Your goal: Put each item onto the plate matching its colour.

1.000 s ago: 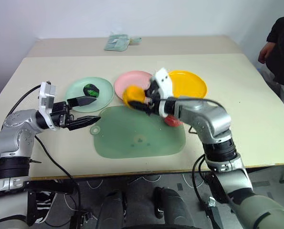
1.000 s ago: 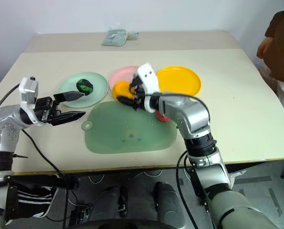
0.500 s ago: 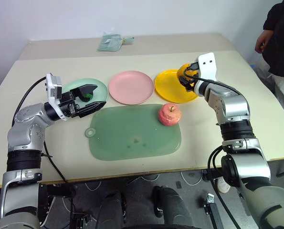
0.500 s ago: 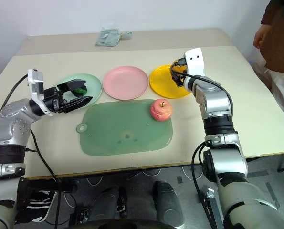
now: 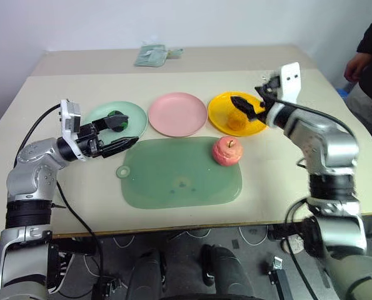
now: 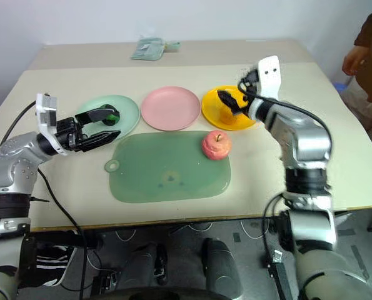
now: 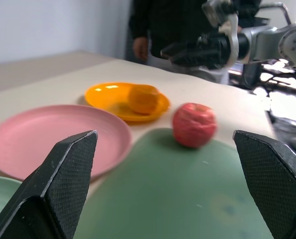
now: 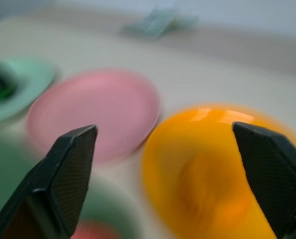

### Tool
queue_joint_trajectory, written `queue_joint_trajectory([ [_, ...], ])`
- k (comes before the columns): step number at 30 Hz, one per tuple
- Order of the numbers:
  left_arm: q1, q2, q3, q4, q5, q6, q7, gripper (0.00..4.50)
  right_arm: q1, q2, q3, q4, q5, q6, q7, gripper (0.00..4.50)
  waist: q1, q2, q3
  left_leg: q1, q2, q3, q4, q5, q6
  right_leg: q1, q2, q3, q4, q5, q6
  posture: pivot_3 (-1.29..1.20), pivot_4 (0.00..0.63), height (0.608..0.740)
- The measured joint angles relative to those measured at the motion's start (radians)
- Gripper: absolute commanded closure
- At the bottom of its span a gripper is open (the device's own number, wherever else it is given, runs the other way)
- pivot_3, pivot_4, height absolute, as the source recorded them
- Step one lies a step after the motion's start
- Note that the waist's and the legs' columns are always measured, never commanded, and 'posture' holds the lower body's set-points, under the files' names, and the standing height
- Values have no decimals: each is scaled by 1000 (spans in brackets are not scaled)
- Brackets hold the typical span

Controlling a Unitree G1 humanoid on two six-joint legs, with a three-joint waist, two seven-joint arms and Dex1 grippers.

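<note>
The yellow-orange orange [image 5: 236, 120] rests on the yellow plate [image 5: 218, 111]. My right gripper [image 5: 245, 104] hovers just above and beside it, open and holding nothing. The pinkish-red apple [image 5: 227, 150] lies on the right part of the translucent green mat [image 5: 173, 178], in front of the yellow plate. Between the other two plates, the pink plate [image 5: 177, 114] is bare. On the mint green plate [image 5: 98, 115] sits the dark green ball [image 5: 117, 119]. Over that plate's near edge, close to the ball, my left gripper [image 5: 131, 130] stands open and holds nothing.
A pale green cloth bundle [image 5: 151, 55] lies at the far edge of the table. A person [image 5: 370, 62] stands at the right side of the table, a hand near its corner. Bare tabletop stretches to the right of the yellow plate.
My right gripper carried the orange from over the mat to the yellow plate, let it go and drew back to the right. The left arm has moved only slightly.
</note>
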Motion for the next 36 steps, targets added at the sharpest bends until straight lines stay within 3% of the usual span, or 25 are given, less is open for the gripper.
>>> queue_joint_trajectory([
  [4, 8, 82, -1, -1, -31, 101, -80, 0, 83, -54, 15, -126, 79, 96, 67, 82, -3, 0, 0, 1, 0, 0, 0, 0, 0, 0, 0, 0, 0, 0, -1, 0, 150, 740],
  [17, -3, 56, -15, 0, -3, 73, -85, 0, 124, -87, 177, -79, -36, 45, 37, 82, 4, 0, 0, 0, -1, 0, 1, 0, 0, 1, 0, 0, -1, -1, -1, 0, 150, 740],
  [21, -3, 56, -14, -1, -1, 72, -78, 0, 125, -82, 186, -73, -44, 21, 48, 1198, 4, -1, -1, 0, 0, 0, 2, 0, 0, 1, 0, 0, -1, -1, -1, 0, 150, 740],
  [23, -2, 56, -13, -1, 0, 71, -74, 0, 124, -58, 174, -70, -41, 24, 40, 1546, 4, -1, -1, 0, 0, 0, 2, 0, 0, 1, 0, 0, -1, -1, -1, 0, 150, 740],
  [27, 1, 56, -4, 1, 11, 61, -32, 0, 100, 1, 166, -69, -6, 46, 37, 1555, 0, -1, 0, 0, 0, 0, 2, 0, 0, 0, 0, 0, 0, 0, -1, 0, 150, 740],
  [33, -18, -3, 41, 66, 64, -15, 180, 0, -107, 124, 153, 24, -11, -24, -13, 1555, 3, -1, -1, 0, 0, 0, 2, 0, 0, 0, 0, 0, 0, 0, 0, 0, 150, 740],
  [36, -17, -14, 42, 66, 83, -39, 231, 0, -189, 180, 207, 170, -109, -153, -52, 1555, 5, -1, -1, 0, 0, 0, 2, 0, 0, 1, 0, 0, 0, 1, 1, 0, 150, 740],
])
